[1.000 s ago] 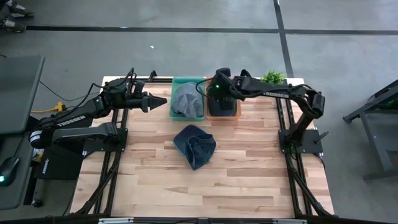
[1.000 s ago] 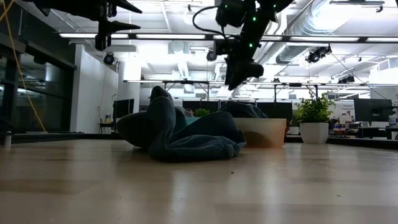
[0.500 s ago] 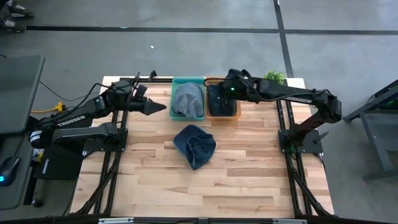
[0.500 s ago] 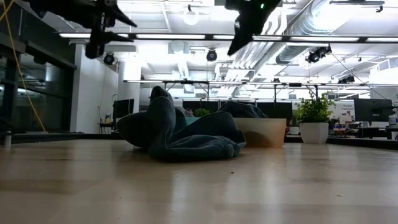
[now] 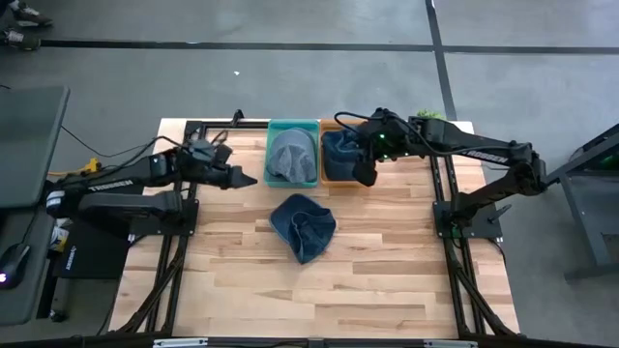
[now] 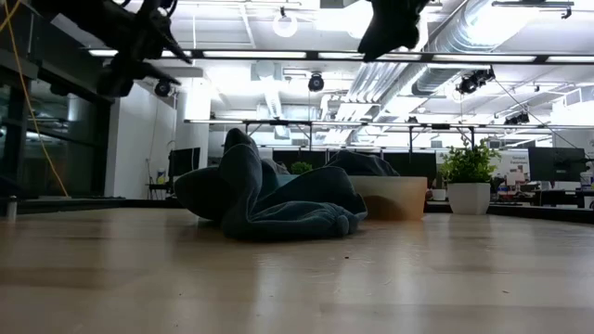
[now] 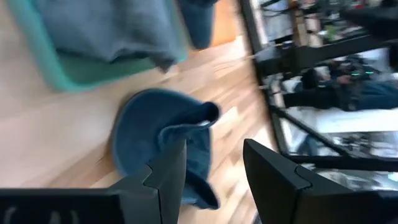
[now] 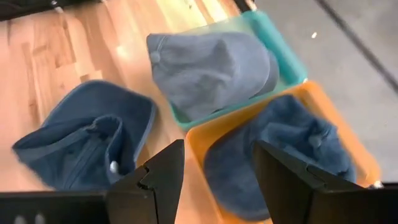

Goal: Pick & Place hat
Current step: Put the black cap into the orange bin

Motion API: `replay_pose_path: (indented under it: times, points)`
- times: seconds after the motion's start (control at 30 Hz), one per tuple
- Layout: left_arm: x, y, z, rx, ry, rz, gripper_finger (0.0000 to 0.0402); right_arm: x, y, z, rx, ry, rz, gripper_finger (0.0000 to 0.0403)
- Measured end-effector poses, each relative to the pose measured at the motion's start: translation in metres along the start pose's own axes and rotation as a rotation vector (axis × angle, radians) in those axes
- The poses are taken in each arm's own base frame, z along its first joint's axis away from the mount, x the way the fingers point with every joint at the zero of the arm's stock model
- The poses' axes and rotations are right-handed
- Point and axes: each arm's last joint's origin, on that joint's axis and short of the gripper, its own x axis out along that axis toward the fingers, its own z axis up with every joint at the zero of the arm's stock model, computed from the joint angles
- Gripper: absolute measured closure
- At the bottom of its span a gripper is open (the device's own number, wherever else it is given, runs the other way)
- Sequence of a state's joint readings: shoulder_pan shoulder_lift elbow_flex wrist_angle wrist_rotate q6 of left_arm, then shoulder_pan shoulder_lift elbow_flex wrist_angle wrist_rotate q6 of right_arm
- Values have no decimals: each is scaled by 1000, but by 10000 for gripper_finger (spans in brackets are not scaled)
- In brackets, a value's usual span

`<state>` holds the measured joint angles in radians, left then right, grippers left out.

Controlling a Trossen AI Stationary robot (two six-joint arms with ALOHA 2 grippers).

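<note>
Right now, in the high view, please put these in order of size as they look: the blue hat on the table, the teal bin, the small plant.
1. Blue hat on the table and teal bin: look alike, not ranked.
2. Small plant: clearly smallest, partly hidden by the right arm.

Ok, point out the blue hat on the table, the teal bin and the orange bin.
blue hat (image 5: 303, 226), high view, middle of its crown.
teal bin (image 5: 269, 155), high view, left wall.
orange bin (image 8: 202, 134), right wrist view, rim nearest the teal bin.
</note>
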<state>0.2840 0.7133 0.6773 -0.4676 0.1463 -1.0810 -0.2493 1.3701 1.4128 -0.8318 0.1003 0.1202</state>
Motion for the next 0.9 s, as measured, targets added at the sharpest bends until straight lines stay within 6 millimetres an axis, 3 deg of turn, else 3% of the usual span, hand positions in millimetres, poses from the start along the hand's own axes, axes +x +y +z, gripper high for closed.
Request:
replay_pose_path:
  times: [0.43, 0.7, 0.9]
  points:
    - [43, -9, -60, -120, -30, 239, 243, -6, -1, -19, 53, 190, 28, 219]
    - [82, -9, -99, -300, -65, 302, 243, -24, -4, -26, 100, 194, 3, 219]
    - [110, -8, -117, -408, -69, 290, 243, -35, -8, -39, 143, 173, -23, 219]
